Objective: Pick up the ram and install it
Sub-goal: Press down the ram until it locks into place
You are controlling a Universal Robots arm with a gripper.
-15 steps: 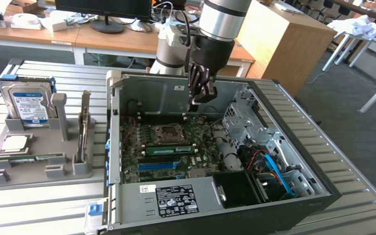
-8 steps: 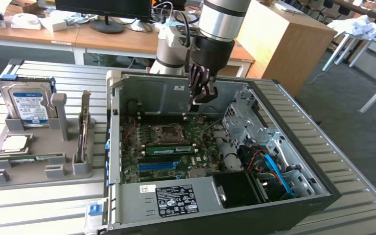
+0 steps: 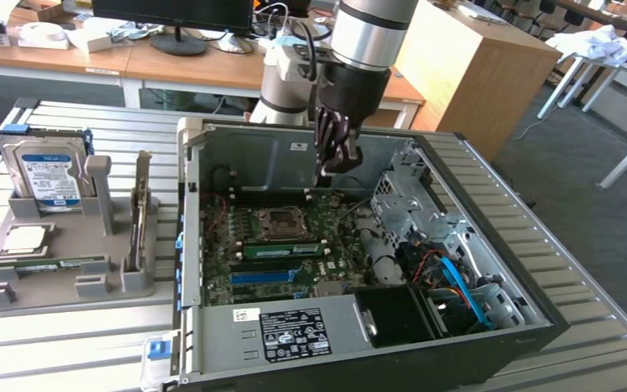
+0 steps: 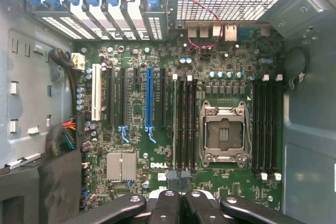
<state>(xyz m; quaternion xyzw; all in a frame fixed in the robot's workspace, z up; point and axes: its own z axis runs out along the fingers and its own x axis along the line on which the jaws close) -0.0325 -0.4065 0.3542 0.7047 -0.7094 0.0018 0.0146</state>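
Our hand (image 3: 341, 163) hangs closed and empty inside the open computer case (image 3: 488, 212) — above the motherboard (image 3: 333, 255), where the ram (image 3: 286, 247) sits slotted beside the CPU socket (image 3: 285, 220).

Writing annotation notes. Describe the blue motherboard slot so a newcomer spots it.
Find the open computer case on the slatted metal table, then its green motherboard. Among the parallel expansion slots lies the long blue slot; its neighbours are black or white.

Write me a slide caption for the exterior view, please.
Robot arm's shut gripper hangs above the motherboard of an open computer case on a slatted metal table.
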